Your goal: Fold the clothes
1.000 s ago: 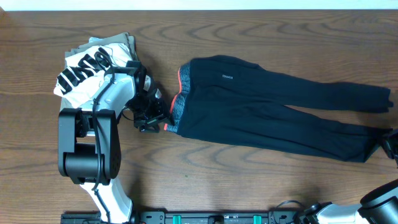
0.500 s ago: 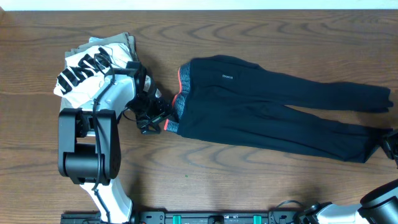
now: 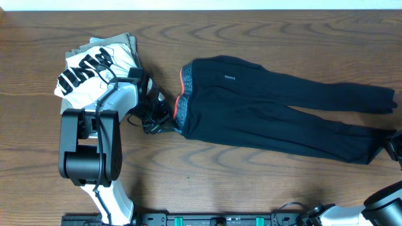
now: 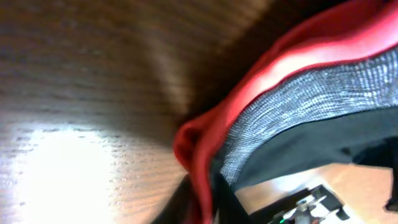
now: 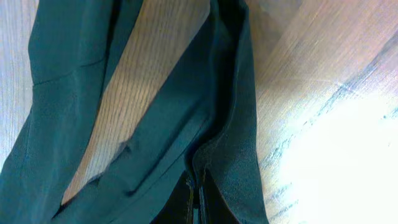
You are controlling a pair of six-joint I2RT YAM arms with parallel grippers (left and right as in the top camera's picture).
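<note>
The clothes [image 3: 270,107], long black pants, lie flat across the table with the legs running right. Their grey waistband [image 3: 181,108] with a coral-red edge faces left. My left gripper [image 3: 166,123] sits at the waistband's near corner. In the left wrist view the left gripper [image 4: 202,202] is shut on the red edge [image 4: 205,134], and the grey band [image 4: 311,93] runs off to the right. My right gripper [image 3: 396,143] is at the near leg's end on the far right. In the right wrist view the right gripper [image 5: 196,199] is shut on a fold of the dark fabric [image 5: 68,81].
A white shirt with black lettering [image 3: 88,69] lies on a khaki folded garment [image 3: 124,41] at the back left, just behind the left arm. The left arm's base [image 3: 141,221] stands at the front left. The table's far edge [image 3: 201,9] runs along the top.
My left gripper has slid right onto the waistband's near corner and closed on its red edge. The right gripper and the legs have not moved.
</note>
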